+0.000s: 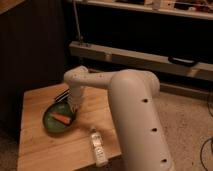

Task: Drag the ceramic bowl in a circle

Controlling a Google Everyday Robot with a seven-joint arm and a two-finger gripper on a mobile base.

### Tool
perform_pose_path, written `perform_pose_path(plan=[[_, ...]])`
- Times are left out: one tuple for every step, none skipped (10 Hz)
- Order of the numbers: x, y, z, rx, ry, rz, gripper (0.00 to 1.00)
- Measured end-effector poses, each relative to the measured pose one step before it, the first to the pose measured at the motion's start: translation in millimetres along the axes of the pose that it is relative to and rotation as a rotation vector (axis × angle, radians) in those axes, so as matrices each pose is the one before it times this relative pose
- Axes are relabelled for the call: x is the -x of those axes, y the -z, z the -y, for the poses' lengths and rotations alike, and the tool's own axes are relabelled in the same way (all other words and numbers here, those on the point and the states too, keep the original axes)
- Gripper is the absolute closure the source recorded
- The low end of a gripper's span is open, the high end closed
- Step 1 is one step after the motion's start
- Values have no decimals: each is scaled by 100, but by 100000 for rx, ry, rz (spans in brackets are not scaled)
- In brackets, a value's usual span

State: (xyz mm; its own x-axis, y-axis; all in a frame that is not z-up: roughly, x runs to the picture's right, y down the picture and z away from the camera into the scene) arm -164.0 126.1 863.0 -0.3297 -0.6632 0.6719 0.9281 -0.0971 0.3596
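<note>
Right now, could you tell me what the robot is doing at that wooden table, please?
The robot's arm reaches down to the wooden table, and its gripper sits at the right rim of the ceramic bowl, fingers shut. Whether they pinch the rim I cannot tell. An orange carrot-like piece lies in the bowl, and a clear bottle lies beside it, apart.

Dim, warm light falls on the wooden table (45,150); the background lies in shadow.
</note>
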Motion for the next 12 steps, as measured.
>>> perform_pose_path(plan=[[1428, 775, -2202, 1191, -4500, -772, 100], [1234, 440, -1358, 648, -2456, -478, 100], [1491, 401, -1001, 865, -1671, -102, 100], [1830, 439, -455, 884, -387, -241, 100], [1542, 67, 320, 793, 926, 386, 100], [1327, 24, 813, 642, 1609, 508, 100], [1438, -42, 1218, 624, 2478, 728, 100], [1469, -3, 1537, 491, 3326, 835, 100], [949, 47, 1140, 134, 2659, 523, 100], [820, -23, 1293, -39, 3003, 790, 100], [386, -225, 2497, -563, 4968, 1125, 100], [-388, -269, 1512, -566, 2799, 569, 100]])
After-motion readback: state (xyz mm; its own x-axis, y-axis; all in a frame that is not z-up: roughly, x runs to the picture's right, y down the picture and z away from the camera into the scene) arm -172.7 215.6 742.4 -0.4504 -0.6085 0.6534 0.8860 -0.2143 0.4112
